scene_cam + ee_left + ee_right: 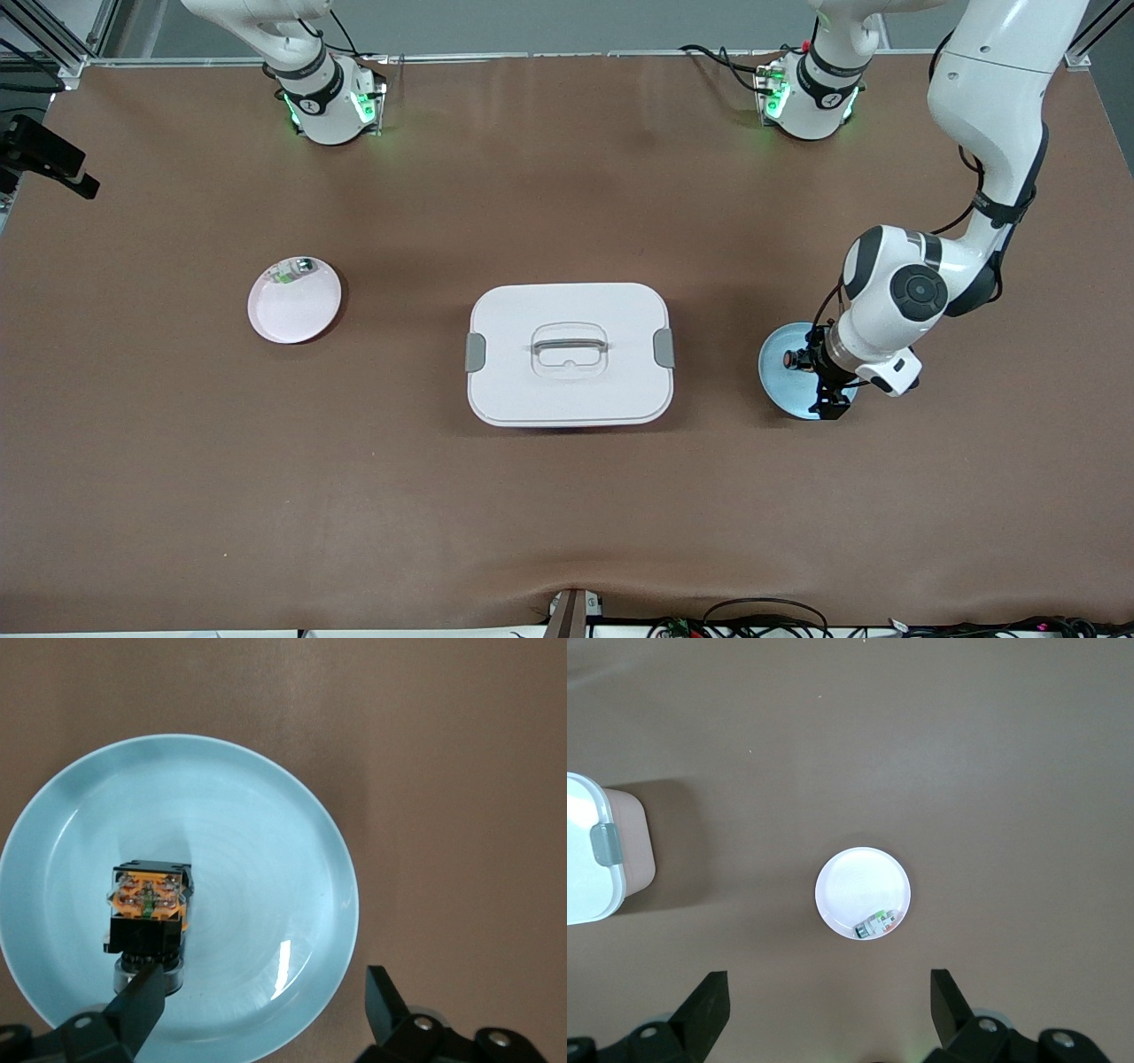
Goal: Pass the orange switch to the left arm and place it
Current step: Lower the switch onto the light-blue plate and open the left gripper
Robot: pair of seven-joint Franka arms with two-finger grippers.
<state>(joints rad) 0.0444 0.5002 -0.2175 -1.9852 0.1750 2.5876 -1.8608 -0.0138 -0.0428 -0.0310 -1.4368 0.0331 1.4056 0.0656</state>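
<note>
A smooth brown mat covers the table [354, 496], rippling slightly at the edge nearest the camera; grey wall and aluminium framing line the robots' end. The box [569, 354], glossy white plastic with rounded corners, grey side clips and a recessed handle, sits mid-table. At its three o'clock a shiny pale-blue round plate [780, 377] holds the orange switch [148, 912], a blocky black part with orange terminals. The left pincer [828, 385] hangs low over that plate, fingers apart, one fingertip just beside the switch. At the box's nine o'clock a pink plate [294, 301] carries a small silvery part [292, 268]. The right pincer [828, 1014] waits high above the pink plate, fingers apart.
</note>
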